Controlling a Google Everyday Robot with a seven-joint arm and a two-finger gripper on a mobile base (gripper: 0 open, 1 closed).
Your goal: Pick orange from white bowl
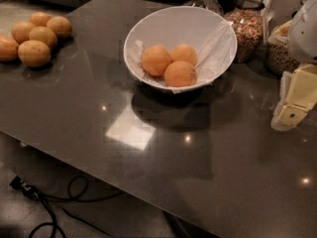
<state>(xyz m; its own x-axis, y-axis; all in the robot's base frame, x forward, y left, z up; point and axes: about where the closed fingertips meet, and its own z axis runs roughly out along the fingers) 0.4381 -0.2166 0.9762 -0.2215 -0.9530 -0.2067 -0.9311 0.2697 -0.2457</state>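
A large white bowl [148,31] with a thin paper liner stands on the dark counter at the upper middle. Three round oranges lie in it: one at the left [156,60], one at the back right [184,54], one at the front [180,74]. They touch each other. My gripper [293,103], pale yellow and white, hangs at the right edge of the view, to the right of the bowl and above the counter. It is apart from the bowl and holds nothing that I can see.
Several duller, yellower oval fruits [34,33] lie in a cluster at the far left. Glass jars of grain [246,26] stand behind and right of the bowl. The counter's front edge [99,175] runs diagonally, with black cables [47,205] on the floor below.
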